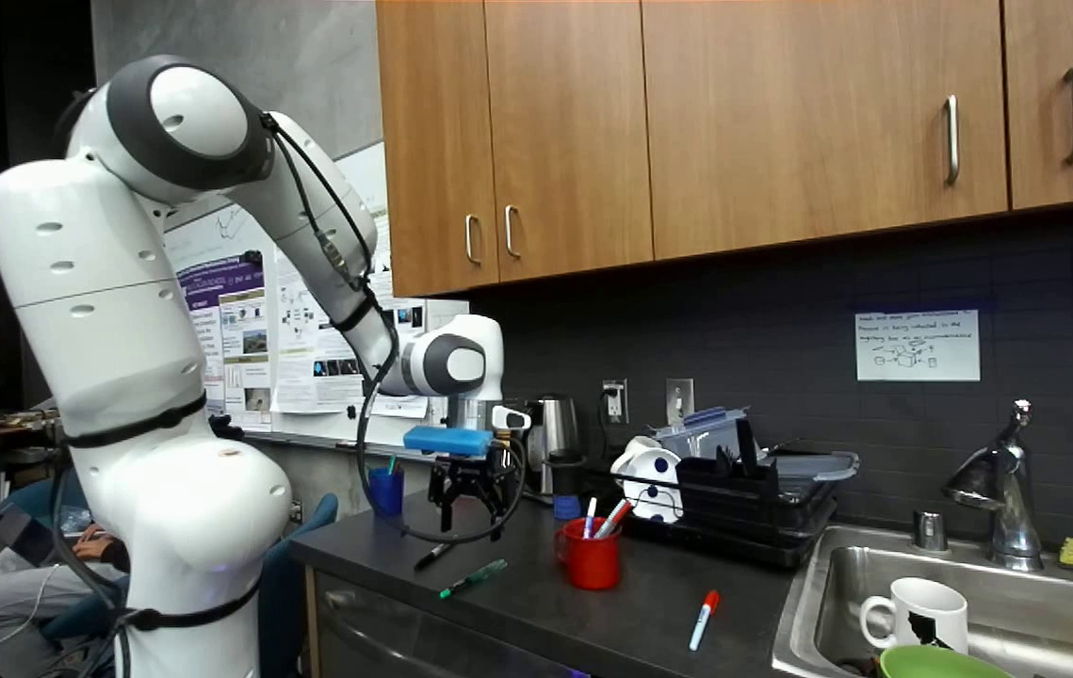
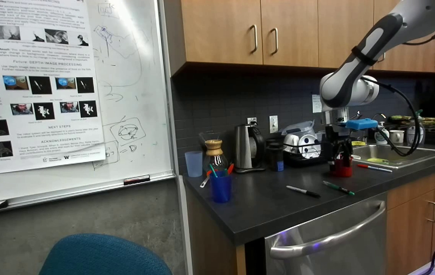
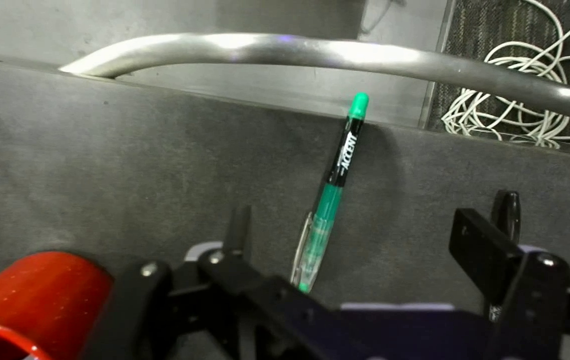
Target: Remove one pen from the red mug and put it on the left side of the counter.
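Note:
The red mug [image 1: 591,563] stands upright on the dark counter [image 1: 649,612] and holds a white-and-blue pen [image 1: 590,520] and a red-tipped pen [image 1: 613,520]. It shows partly in the wrist view [image 3: 47,295]. Two dark pens lie on the counter: a green-and-black pen [image 3: 332,195] and a black-capped pen [image 2: 303,191]. My gripper [image 3: 355,235] is open and empty, pointing down above the counter. In the wrist view the green-and-black pen lies between the fingers, below them. The black-capped pen is partly hidden behind a finger. In an exterior view the gripper [image 2: 338,164] partly covers the mug.
A red-capped pen [image 1: 704,620] lies near the sink [image 1: 804,612]. A black dish rack [image 1: 734,513] stands behind the mug. A blue cup [image 2: 221,189], a glass carafe [image 2: 214,156] and a kettle [image 2: 244,147] stand at the counter's end. A white mug [image 1: 922,612] is in the sink.

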